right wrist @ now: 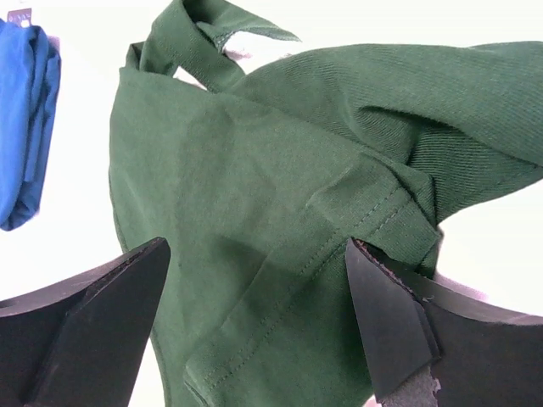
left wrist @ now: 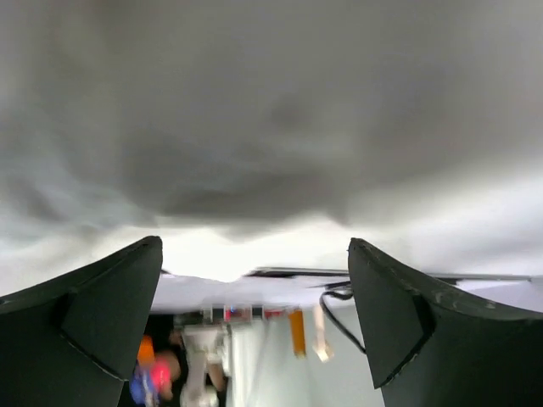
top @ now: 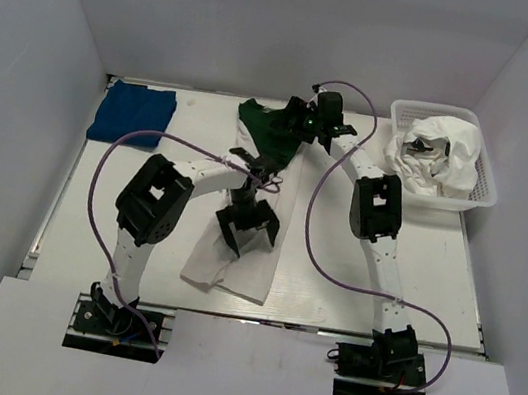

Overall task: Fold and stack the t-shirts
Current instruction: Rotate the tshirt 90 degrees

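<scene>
At the near edge of the worktop (top: 433, 277) the two arms are bolted side by side, and both reach away from it. Nearest of the cloth things is the white tee (top: 231, 271), lying crumpled a little left of the middle, its white body toward the arms and its dark green sleeve (top: 260, 119) at the far end. The left tool (top: 246, 233) hangs over the white body with its fingers (left wrist: 93, 331) spread wide and nothing between them. In the left wrist view the pale cloth fills the upper part of the picture as a close blur, and whether the fingers touch it cannot be told.

Farther back, the right tool (top: 295, 120) is down at the green sleeve (right wrist: 280, 212). Its fingers (right wrist: 399, 331) are likewise spread wide, one on each side of a creased, stitched fold of green cloth, not pinching it.

Against the far left side lies the blue tee (top: 134, 113), folded flat and well apart from the white tee. It also shows at the left edge of the right wrist view (right wrist: 25, 127). In the far right corner stands a white basket (top: 488, 190) holding a bundle of white cloth (top: 449, 152).
</scene>
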`<state>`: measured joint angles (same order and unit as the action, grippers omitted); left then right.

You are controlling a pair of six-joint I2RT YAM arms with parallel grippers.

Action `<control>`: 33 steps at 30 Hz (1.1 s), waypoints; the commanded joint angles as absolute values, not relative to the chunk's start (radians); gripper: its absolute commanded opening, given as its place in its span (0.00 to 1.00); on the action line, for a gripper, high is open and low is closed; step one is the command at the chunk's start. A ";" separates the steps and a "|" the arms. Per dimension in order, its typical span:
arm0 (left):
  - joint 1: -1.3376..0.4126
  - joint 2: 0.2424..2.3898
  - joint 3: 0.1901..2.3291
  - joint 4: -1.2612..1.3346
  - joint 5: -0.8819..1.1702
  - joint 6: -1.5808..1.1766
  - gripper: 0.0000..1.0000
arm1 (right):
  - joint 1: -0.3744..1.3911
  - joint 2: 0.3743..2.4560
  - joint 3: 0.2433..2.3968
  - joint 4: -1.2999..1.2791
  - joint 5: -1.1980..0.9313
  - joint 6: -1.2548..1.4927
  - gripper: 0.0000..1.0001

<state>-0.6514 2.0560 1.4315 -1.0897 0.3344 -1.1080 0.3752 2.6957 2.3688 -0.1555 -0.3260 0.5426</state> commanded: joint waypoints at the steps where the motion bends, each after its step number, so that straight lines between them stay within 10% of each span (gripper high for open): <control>1: -0.663 2.034 1.627 -1.095 0.234 -1.059 1.00 | 0.385 2.596 2.339 -0.202 -0.327 0.474 0.90; 7: -0.663 1.903 1.796 -1.215 -0.096 -0.994 1.00 | 0.420 2.432 2.319 -0.302 -0.240 0.353 0.90; 15: -0.627 1.511 1.499 -1.220 -0.558 -0.982 1.00 | 0.515 2.136 2.024 -0.486 -0.009 0.359 0.90; 33: -0.494 1.476 1.205 -1.117 -0.302 -0.922 1.00 | 0.660 2.157 1.657 -0.575 0.026 0.407 0.90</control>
